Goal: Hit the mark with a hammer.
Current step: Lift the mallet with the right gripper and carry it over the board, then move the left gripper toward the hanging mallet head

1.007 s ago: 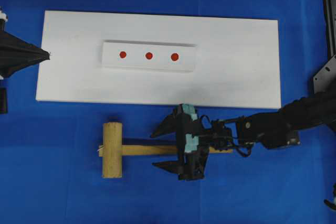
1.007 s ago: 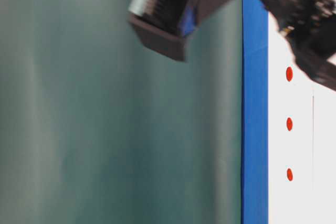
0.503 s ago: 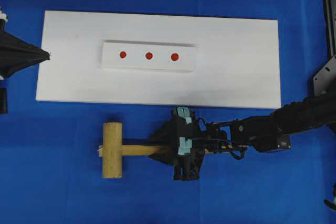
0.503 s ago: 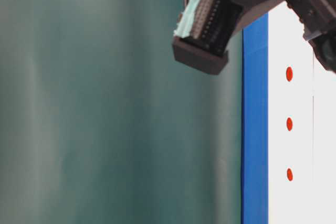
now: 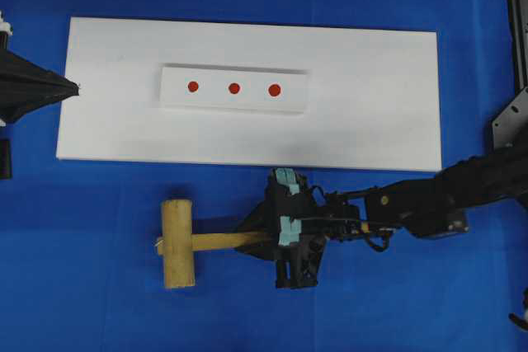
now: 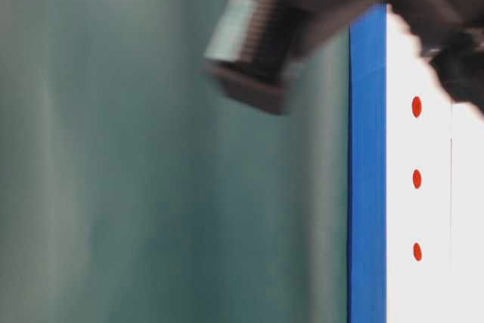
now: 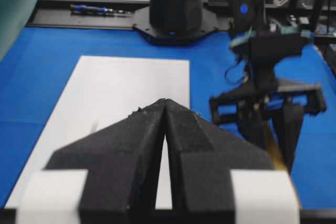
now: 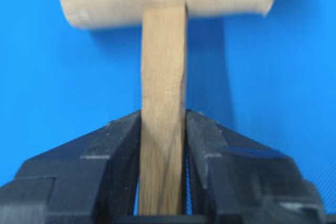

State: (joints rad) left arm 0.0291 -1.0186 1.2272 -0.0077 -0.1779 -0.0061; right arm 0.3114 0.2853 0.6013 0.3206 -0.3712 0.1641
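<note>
1. Hammer [image 5: 194, 242] lies on the blue table [image 5: 99, 302] below the white board [image 5: 371, 80]; handle runs left-right, head at left.
2. Right gripper [image 5: 262, 239] clamped on the handle, mid-length.
3. Red marks [image 5: 233, 87] lie up-left of the grip.
4. Left gripper [image 7: 165, 103] pressed together, empty, well apart at board's left edge.

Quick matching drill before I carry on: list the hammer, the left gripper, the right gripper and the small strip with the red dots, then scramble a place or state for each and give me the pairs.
Things:
1. hammer
2. left gripper
3. right gripper
4. strip with three red dots

Places or states:
A. lying on the white board
B. shut, holding nothing, at the board's left edge
C. fingers clamped on a wooden handle
D. over the blue cloth, below the board in the overhead view

Pairs: 1-D, 2-B, 3-C, 4-A
</note>
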